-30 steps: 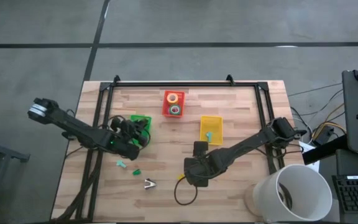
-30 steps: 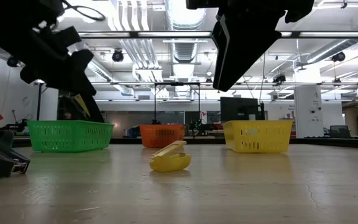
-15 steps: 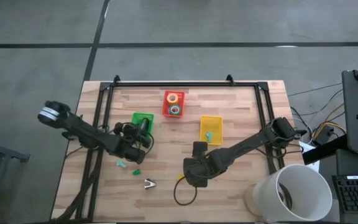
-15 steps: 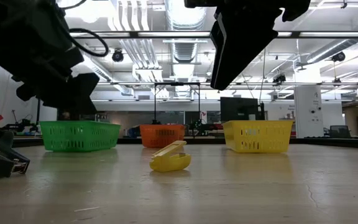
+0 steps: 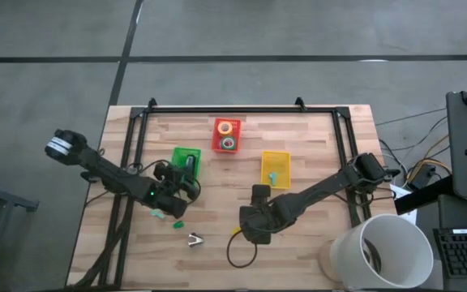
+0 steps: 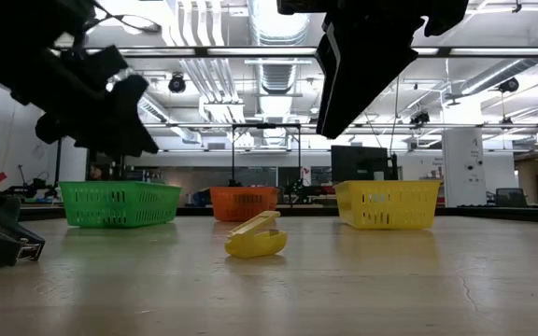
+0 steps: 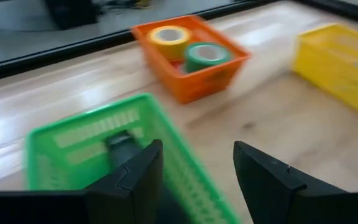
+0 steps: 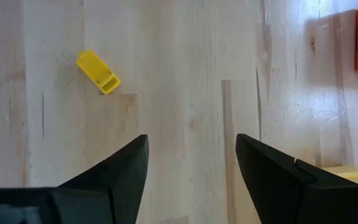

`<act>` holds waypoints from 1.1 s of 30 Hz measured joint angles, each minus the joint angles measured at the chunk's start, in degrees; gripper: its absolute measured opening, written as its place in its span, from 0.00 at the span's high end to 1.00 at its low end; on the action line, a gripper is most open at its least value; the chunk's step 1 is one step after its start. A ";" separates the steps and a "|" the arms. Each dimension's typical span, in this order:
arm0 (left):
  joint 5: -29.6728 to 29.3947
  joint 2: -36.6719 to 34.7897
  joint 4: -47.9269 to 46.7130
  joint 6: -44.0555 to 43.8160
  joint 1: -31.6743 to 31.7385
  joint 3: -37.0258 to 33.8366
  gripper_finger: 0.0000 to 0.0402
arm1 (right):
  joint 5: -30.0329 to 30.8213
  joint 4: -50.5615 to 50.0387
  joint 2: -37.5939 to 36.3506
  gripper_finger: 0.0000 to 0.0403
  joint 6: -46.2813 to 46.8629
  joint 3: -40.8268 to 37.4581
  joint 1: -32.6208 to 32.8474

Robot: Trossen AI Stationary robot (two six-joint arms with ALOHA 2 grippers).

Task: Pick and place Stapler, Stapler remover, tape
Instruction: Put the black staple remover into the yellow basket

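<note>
My left gripper (image 5: 177, 193) is open and empty, hovering just on the near side of the green basket (image 5: 186, 157). The black stapler (image 7: 120, 147) lies inside that basket. A yellow tape roll (image 7: 169, 35) and a green one (image 7: 207, 55) lie in the orange basket (image 5: 226, 135). My right gripper (image 8: 191, 180) is open and empty, pointing down above the table's middle near part. A small yellow staple remover (image 8: 98, 72) lies on the wood beside it.
The yellow basket (image 5: 275, 168) holds a teal piece. Small teal (image 5: 159, 214), green (image 5: 178, 223) and silver (image 5: 194, 239) pieces lie on the near left boards. A black cable loop (image 5: 242, 250) lies near the right gripper. A white bucket (image 5: 383, 251) stands at the near right corner.
My left gripper has drawn back a little from over the green basket toward the table's near edge, so more of the basket now shows. The green basket has slid a little toward the table's right.
</note>
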 joint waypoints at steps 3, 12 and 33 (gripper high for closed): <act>0.18 -0.42 4.66 5.16 -2.74 0.02 0.51 | -0.02 0.11 0.00 0.41 0.03 -0.64 0.19; 6.01 -0.42 14.14 11.13 -8.83 0.02 0.51 | -0.17 0.67 0.02 0.42 1.52 -2.27 0.27; 22.24 -0.15 13.77 17.10 -20.00 0.02 0.52 | -0.15 2.63 0.02 0.43 1.34 -2.33 0.35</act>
